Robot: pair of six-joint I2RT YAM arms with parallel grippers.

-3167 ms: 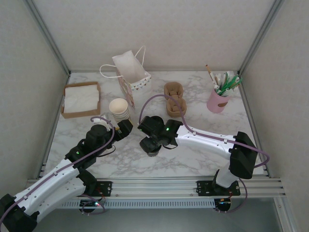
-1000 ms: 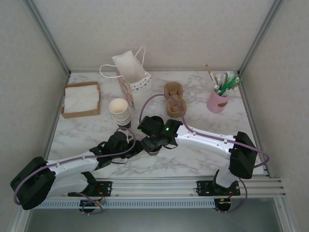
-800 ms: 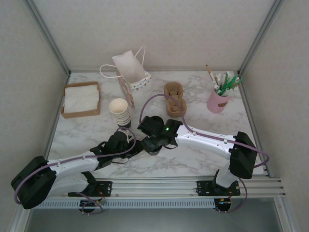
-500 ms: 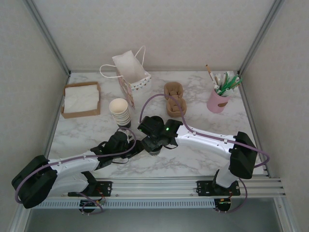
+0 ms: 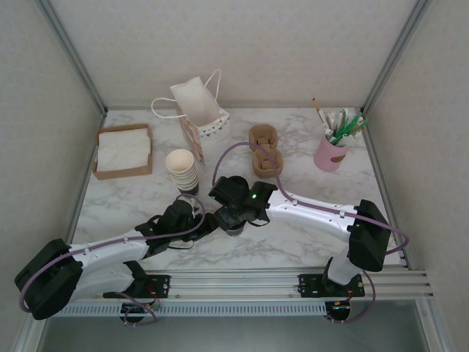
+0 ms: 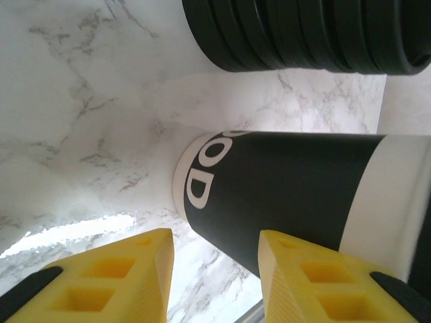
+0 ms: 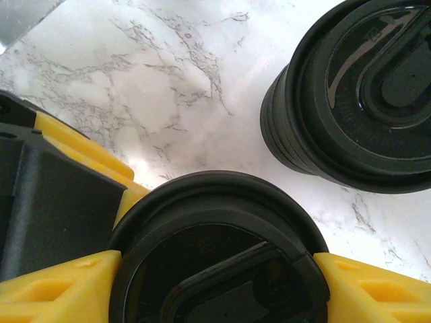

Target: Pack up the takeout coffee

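While the right gripper (image 7: 215, 282) clamps the lidded takeout coffee (image 7: 215, 229) at lower frame, likely steadying it, the left gripper (image 6: 213, 262) stands parted near its dark base.

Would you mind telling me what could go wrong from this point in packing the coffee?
1. The right end effector pinches the cup only by the rim of its lid. On a lift, the lid might pop off or slip.
2. The left end effector stands open right beside the cup's dark base, so a move by either arm could tip the cup.
3. The lid stack sits close by and could get knocked over.
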